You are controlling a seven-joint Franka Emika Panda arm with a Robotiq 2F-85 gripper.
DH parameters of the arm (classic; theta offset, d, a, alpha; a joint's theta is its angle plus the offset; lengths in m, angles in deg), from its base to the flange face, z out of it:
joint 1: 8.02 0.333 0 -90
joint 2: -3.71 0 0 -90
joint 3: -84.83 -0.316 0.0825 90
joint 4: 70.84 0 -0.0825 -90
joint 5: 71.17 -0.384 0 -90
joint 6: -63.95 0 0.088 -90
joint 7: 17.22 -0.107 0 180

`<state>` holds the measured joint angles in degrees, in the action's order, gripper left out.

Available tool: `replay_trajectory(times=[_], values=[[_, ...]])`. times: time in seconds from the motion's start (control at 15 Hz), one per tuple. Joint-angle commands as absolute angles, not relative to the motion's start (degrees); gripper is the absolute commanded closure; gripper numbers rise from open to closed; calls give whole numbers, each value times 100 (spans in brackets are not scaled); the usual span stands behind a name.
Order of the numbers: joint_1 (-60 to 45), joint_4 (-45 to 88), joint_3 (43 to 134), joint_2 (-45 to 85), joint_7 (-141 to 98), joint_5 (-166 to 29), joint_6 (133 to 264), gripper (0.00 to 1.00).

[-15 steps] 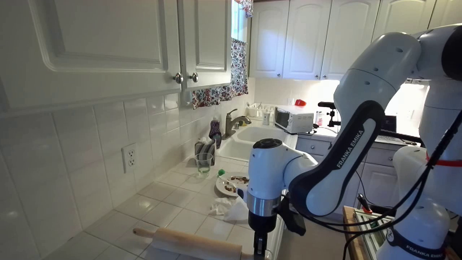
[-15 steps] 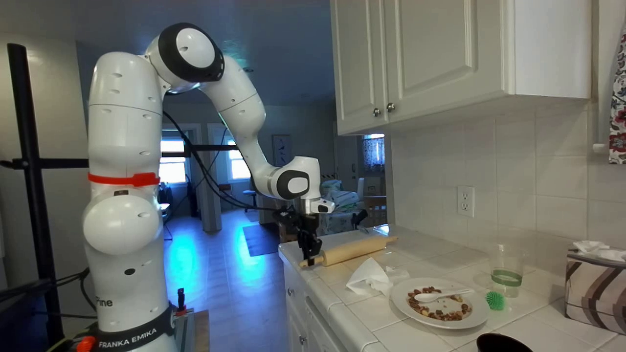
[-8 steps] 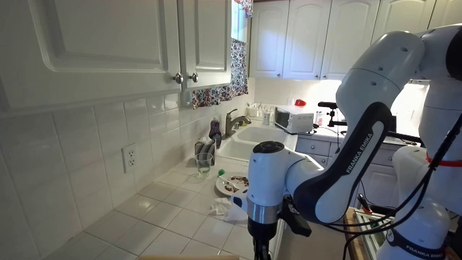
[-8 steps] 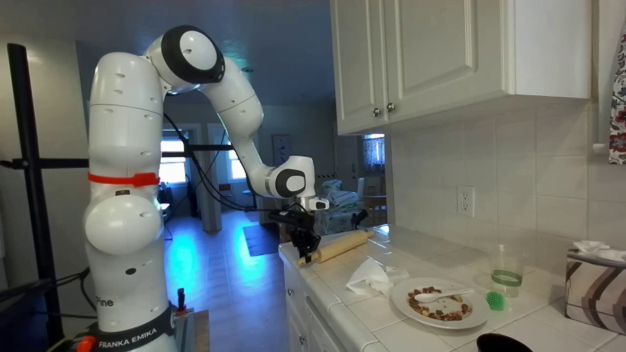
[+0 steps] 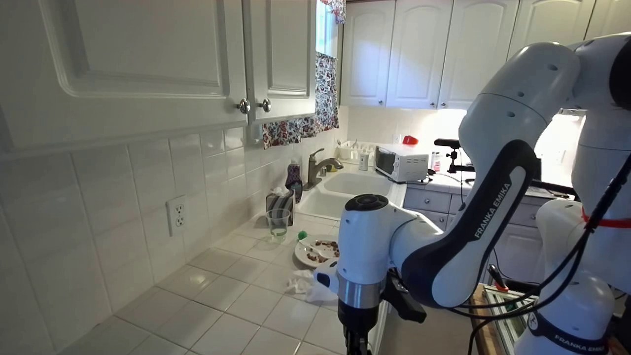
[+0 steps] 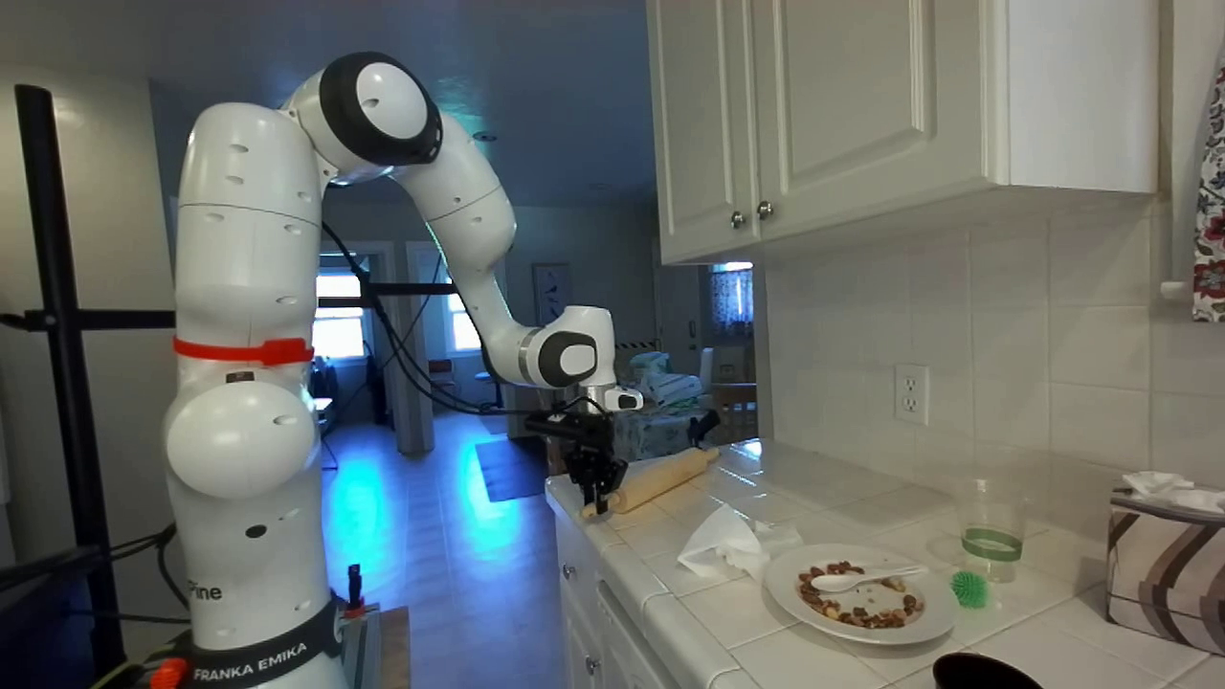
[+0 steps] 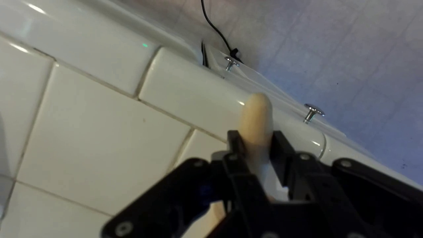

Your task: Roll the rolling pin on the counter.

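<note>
Looking at the rolling pin point(image 6: 660, 481), we find it on the far end of the counter point(image 6: 813, 498), slanting near the frame's centre in an exterior view. The gripper point(image 7: 257, 138) is clenched upon one handle point(image 7: 256, 114) — in the wrist view we see one finger point(image 7: 281, 148) at each side of the wood. Towards the lower right of an exterior view we meet crumpled white paper point(image 6: 723, 544), then a plate point(image 6: 781, 593) with brown bits point(image 6: 866, 617) and a white spoon point(image 6: 835, 581) — and, just beside, a green spiky ball point(image 6: 968, 589).
</note>
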<state>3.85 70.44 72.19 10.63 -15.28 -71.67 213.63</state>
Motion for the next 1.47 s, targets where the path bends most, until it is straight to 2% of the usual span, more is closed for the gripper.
replay_trajectory(times=[0.0, 1.07, 1.4], values=[[222, 6975, 7279, 1181, -1526, -7702, 21348, 93], [-306, 7152, 7693, 1002, -2571, -9829, 21270, 93], [-463, 7085, 7857, 974, -1678, -9115, 21145, 93]])
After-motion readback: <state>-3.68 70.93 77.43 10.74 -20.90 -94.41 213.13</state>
